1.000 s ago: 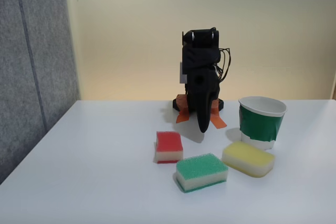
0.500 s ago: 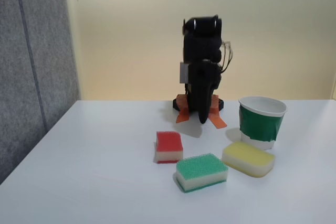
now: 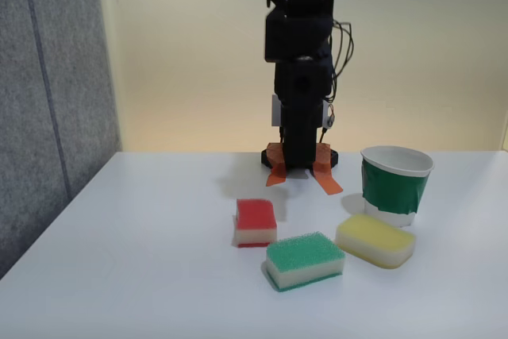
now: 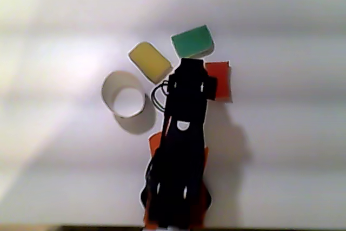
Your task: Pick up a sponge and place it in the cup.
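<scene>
We are standing tall at the back of the tabletop (image 3: 143, 275) with the sponge (image 3: 255, 221) lying untouched in front of us.

In the fixed view our arm (image 3: 300, 77) is rising upright over its base, where orange tape (image 3: 325, 180) is showing, and we cannot tell whether our hand is wide or narrow, since its fingers are not showing clearly. The sponge is sitting flat, red top up, just left of the green sponge (image 3: 305, 260), with the yellow sponge (image 3: 375, 240) further right. The cup (image 3: 394, 182) is standing upright behind the yellow sponge, close to it. In the other view, looking down, our arm is partly covering the sponge (image 4: 221, 81), while the cup (image 4: 125, 94) is showing its open mouth to the left.
</scene>
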